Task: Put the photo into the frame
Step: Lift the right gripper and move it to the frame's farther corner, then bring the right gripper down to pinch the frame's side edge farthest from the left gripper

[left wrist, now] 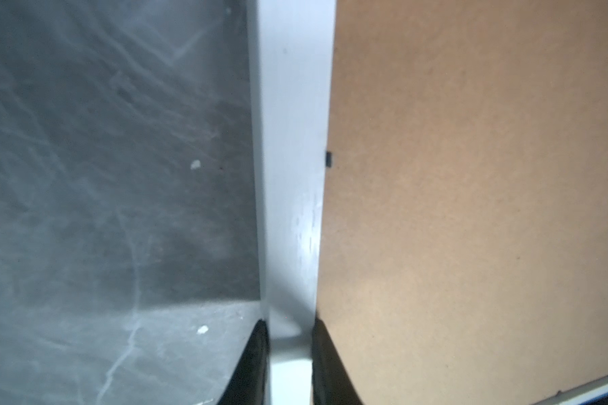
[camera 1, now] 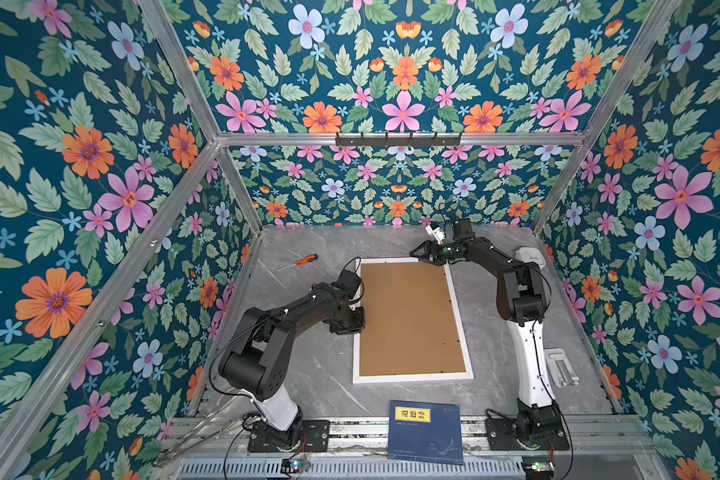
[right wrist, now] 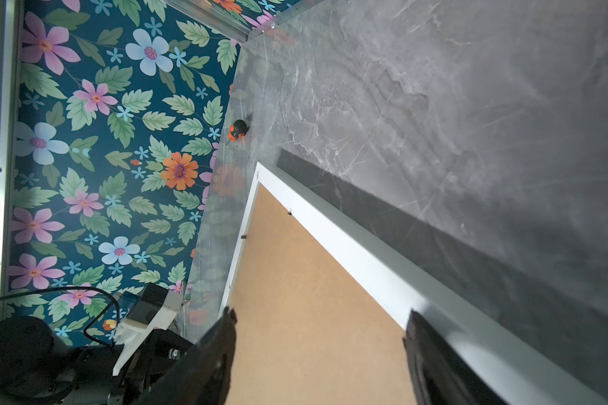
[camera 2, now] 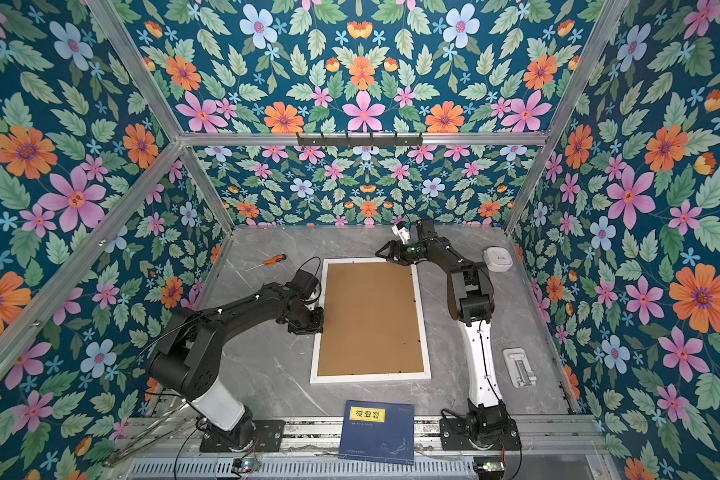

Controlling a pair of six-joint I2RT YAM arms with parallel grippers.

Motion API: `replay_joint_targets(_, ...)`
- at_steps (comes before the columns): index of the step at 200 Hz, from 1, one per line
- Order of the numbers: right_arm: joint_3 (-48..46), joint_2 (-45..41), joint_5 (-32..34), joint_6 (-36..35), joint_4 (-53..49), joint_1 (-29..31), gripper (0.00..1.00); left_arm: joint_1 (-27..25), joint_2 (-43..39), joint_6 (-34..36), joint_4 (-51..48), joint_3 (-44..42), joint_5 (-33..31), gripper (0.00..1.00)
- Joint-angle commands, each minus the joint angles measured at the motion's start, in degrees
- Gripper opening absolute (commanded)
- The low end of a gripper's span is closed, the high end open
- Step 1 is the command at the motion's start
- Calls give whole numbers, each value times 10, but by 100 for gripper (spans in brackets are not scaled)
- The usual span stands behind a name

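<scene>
The white frame (camera 1: 412, 377) (camera 2: 368, 377) lies flat in the middle of the table, with a brown backing board (camera 1: 408, 316) (camera 2: 371, 316) filling it. My left gripper (camera 1: 356, 322) (camera 2: 316, 322) (left wrist: 290, 326) is shut on the frame's left rail (left wrist: 292, 140), one finger outside it and one over the board (left wrist: 471, 175). Just above the frame's far right corner, my right gripper (camera 1: 417, 253) (camera 2: 383, 251) (right wrist: 320, 322) hangs open and holds nothing, with the board (right wrist: 313, 298) and rail (right wrist: 365, 252) below it. The photo is hidden.
An orange-handled screwdriver (camera 1: 304, 261) (right wrist: 238, 129) lies at the far left of the table. A dark blue book (camera 1: 427, 432) sits at the front edge. At the far right is a white device (camera 1: 531, 255), and a white stand (camera 1: 561, 368) lies near the right wall.
</scene>
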Motion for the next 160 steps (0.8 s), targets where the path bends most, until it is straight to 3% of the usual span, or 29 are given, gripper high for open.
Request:
replay_joint_targets(1,-14,2,5,8,-117,3,76,-1,16,-5,10,-6,-27,22)
replay_joint_targets(98,-41,-13,12,15,-98,0,76,-2,20,-6,13,-8,-24,22)
replay_joint_targets(160,-73,-95,36,50,-85,0,75,-1,18,-10,6,-3,-24,23)
